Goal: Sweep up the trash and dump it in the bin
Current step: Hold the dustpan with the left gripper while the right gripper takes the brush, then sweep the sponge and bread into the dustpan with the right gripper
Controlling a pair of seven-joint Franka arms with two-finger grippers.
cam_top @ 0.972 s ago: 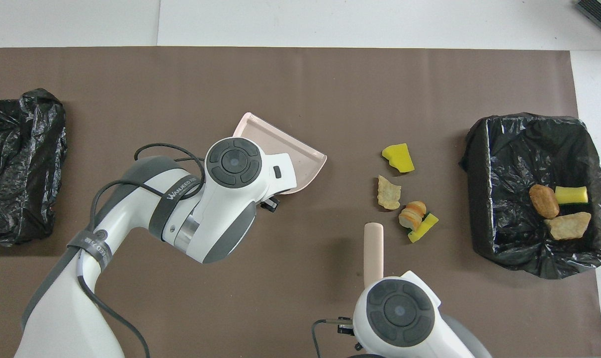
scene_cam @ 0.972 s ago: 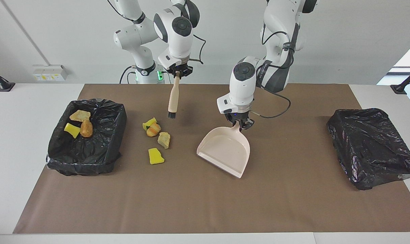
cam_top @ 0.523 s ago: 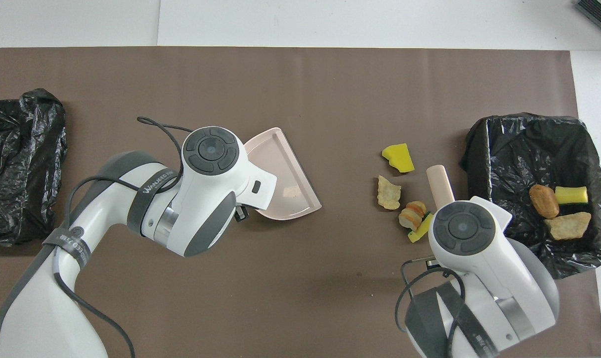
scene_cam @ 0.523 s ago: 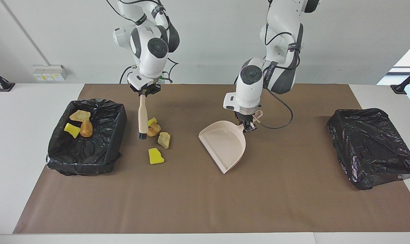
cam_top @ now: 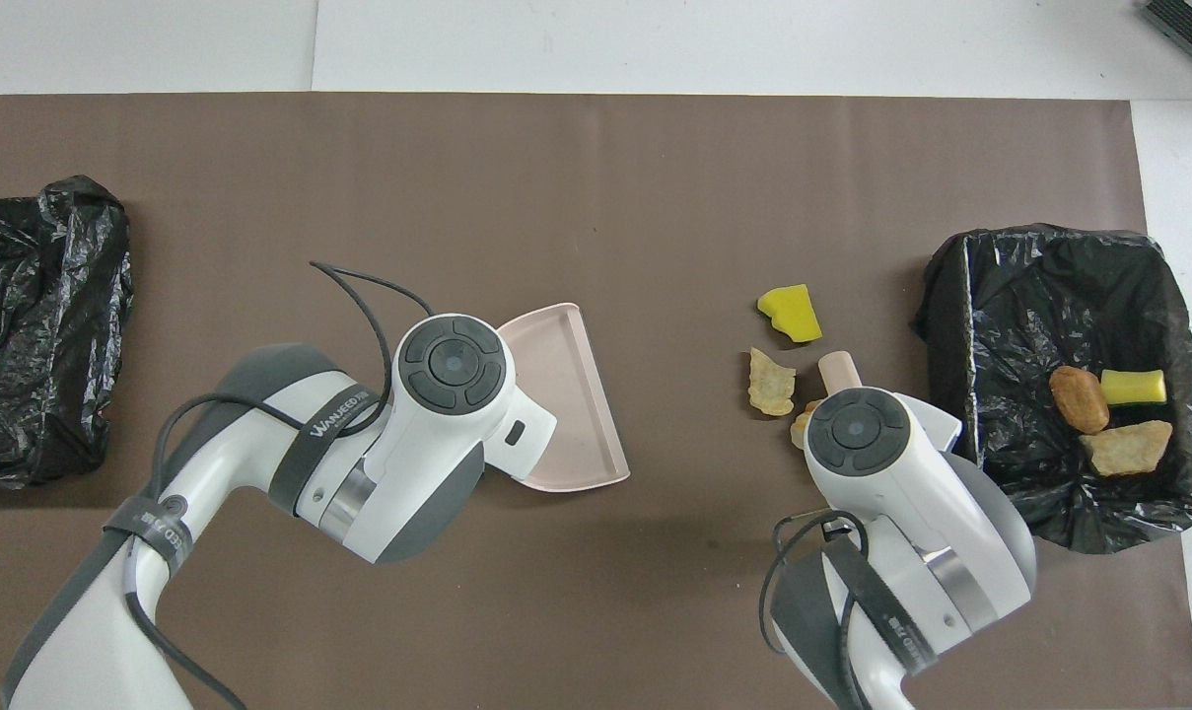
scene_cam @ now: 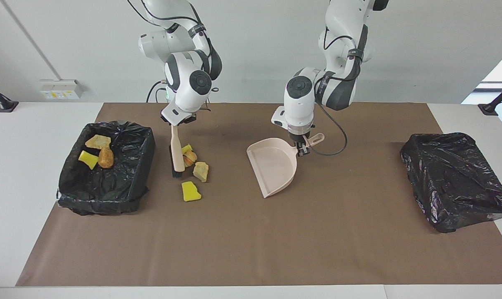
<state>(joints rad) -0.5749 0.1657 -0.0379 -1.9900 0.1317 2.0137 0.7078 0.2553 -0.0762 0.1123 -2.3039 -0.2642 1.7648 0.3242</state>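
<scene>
A brown mat [scene_cam: 251, 232] covers most of the frame. At centre left of the facing view sits the black-lined bin [scene_cam: 105, 195], three scraps already inside; a second bagged bin [scene_cam: 454, 187] lies at centre right. At centre, the left gripper [scene_cam: 301, 148] is clamped on the handle of the pink dustpan [scene_cam: 273, 168], mouth turned toward the loose trash [scene_cam: 191, 192] to receive it. The right gripper [scene_cam: 177, 123] grips the brush [scene_cam: 177, 155], bristles down between bin and scraps, judged placed to push them panward.
</scene>
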